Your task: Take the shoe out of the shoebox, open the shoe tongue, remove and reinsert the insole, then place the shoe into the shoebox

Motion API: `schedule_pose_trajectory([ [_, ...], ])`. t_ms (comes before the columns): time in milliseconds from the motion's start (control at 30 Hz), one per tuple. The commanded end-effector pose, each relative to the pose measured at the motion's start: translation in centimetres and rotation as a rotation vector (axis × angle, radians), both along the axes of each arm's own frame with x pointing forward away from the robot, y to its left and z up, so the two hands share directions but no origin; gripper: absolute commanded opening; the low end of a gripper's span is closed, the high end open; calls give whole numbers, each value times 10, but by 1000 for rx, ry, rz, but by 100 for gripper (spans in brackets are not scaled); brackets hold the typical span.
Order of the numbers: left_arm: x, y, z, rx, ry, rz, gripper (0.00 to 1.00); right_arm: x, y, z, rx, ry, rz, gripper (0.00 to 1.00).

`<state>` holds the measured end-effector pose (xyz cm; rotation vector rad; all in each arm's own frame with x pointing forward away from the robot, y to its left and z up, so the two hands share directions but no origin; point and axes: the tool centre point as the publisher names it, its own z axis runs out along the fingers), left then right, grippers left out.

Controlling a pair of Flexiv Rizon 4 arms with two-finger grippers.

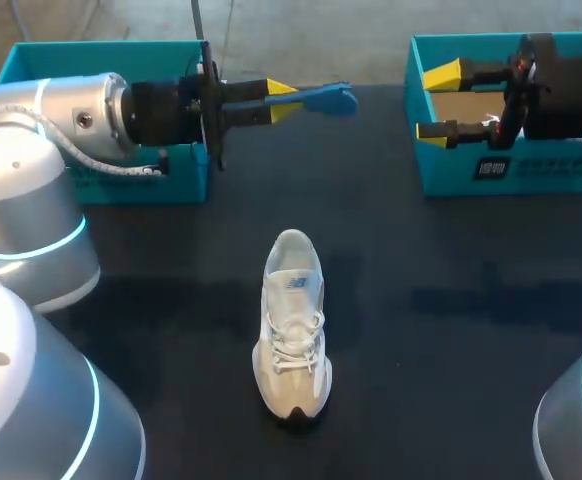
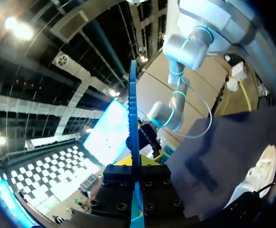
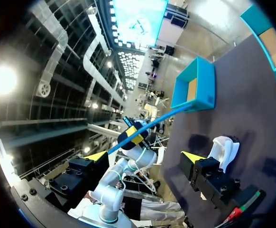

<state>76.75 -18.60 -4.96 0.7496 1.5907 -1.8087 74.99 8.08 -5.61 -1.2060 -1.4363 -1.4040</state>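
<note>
Head view shows the white shoe [image 1: 293, 325] standing on its sole in the middle of the dark tabletop [image 1: 451, 300], toe toward the near edge. Beyond the shoe and to its left, the left pincer [image 1: 283, 100] is clamped on a blue insole [image 1: 323, 97], just beside a teal box [image 1: 171, 185]. Beyond the shoe and to its right, the right pincer [image 1: 436, 102] hangs wide apart over a second teal box [image 1: 451, 170].

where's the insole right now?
Head view: the blue insole is out of the shoe, clamped edge-on in the left tool, held in the air just right of the left shoebox and behind the shoe.
</note>
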Motion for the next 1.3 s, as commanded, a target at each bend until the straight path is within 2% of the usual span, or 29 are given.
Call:
schedule_pose_trajectory([
  [33,-3,9,-1,188,411,-290,0,1,1,0,-1,0,-1,100],
  [533,-3,9,-1,188,411,-290,0,1,1,0,-1,0,-1,100],
  [633,-5,7,-3,160,605,-347,0,1,1,0,-1,0,-1,100],
  [667,-5,7,-4,130,709,-375,0,1,1,0,-1,0,-1,100],
  [700,-6,8,-3,135,727,-386,0,1,1,0,-1,0,-1,100],
  [833,-13,10,0,86,989,-427,0,1,1,0,-1,0,-1,100],
  [967,-24,8,0,79,1150,-429,0,1,1,0,-1,0,-1,100],
  [1133,-35,9,1,161,1359,-410,0,1,1,0,-1,0,-1,100],
  [1300,-36,14,0,274,1454,-367,0,1,1,0,-1,0,-1,100],
])
